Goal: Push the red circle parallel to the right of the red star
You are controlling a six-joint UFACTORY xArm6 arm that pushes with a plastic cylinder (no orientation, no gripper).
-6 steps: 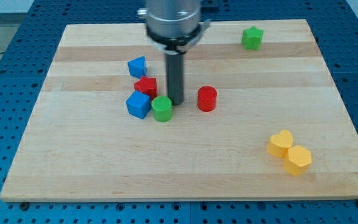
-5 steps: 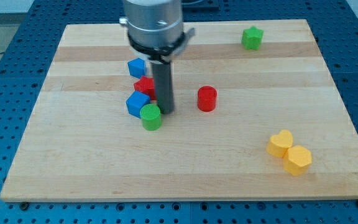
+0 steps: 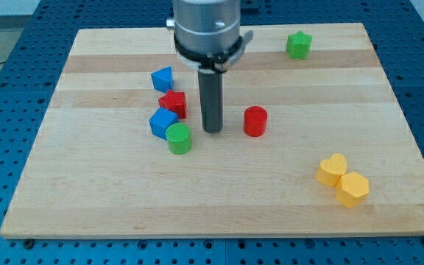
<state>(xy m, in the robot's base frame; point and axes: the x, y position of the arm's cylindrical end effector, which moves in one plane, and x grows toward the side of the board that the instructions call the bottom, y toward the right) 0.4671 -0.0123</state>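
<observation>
Since the earlier frames, my tip (image 3: 212,131) has swung back toward the view's right and now sits between the green circle (image 3: 178,138) and the red circle (image 3: 255,121), touching neither; the red circle has shifted slightly to the view's right, and the green circle stays where it was pushed, down and to the view's left.

Going from the view's left across the wooden worktop (image 3: 87,184): a blue block (image 3: 163,79) lies nearest the view's top of the cluster, with the red star (image 3: 173,104) just below it and a second blue block (image 3: 162,121) below that, touching the green circle at its lower right. My tip stands just right of this cluster. The red circle rests apart, right of the red star and a little lower in the view. A green star (image 3: 298,45) sits near the view's top right. A yellow heart (image 3: 332,169) and a yellow hexagon (image 3: 352,188) touch each other at the view's lower right.

No hand is fitted; the arm ends in the bare rod.
</observation>
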